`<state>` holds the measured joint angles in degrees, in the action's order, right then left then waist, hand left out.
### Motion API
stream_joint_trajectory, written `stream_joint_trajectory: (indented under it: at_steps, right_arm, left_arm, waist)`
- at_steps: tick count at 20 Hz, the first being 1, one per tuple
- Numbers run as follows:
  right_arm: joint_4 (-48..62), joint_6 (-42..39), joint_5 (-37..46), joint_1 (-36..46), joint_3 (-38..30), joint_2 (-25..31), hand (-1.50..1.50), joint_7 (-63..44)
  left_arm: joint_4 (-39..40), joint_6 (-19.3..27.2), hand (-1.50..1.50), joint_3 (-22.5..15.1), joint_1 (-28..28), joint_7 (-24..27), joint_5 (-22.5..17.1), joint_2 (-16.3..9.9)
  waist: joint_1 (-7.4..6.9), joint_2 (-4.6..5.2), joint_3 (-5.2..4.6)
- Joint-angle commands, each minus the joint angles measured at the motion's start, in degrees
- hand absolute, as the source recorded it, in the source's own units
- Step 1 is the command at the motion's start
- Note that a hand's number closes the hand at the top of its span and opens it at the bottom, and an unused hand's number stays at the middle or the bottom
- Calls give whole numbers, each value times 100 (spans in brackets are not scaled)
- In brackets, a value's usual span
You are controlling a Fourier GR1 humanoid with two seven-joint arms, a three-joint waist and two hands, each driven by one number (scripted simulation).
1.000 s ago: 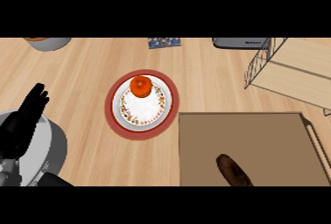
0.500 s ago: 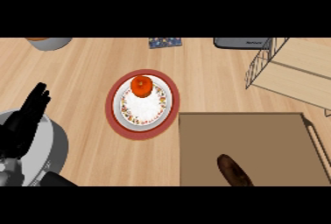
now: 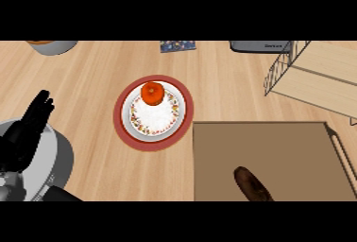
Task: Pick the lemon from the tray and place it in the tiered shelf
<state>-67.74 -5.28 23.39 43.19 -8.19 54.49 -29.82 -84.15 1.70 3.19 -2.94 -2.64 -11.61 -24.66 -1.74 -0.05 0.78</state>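
Note:
An orange-red round fruit (image 3: 152, 91) lies at the far end of a white plate (image 3: 157, 116) with a speckled rim, which rests on a red round mat (image 3: 125, 127) mid-counter. A flat brown tray (image 3: 279, 146) fills the lower right; on it lies a dark brown oblong thing (image 3: 251, 185). No yellow lemon shows on the tray. The wire tiered shelf (image 3: 317, 75) with pale wooden boards stands at the upper right. My left hand (image 3: 29, 128) rests open at the left edge, fingers up, well apart from the plate. My right hand is out of view.
A grey bowl (image 3: 53, 46) sits at the far left corner. A blue patterned item (image 3: 178, 45) and a dark grey appliance (image 3: 260, 46) lie along the far edge. A large grey round pot (image 3: 49, 163) covers the lower left.

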Motion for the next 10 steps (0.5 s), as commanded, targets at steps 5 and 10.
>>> stream_joint_trajectory:
  at_steps: [5, 10]
  right_arm:
    - [1108, 308, 309, 459, 69, -242, -150, 964]
    - [1343, 273, -3, 853, -269, -392, -150, 923]
  left_arm:
    - [316, -4, 0, -206, 323, -118, 138, 284]
    - [412, -204, 0, 25, 429, 14, -8, 173]
  waist:
    - [2, 52, -77]
    - [22, 37, -82]
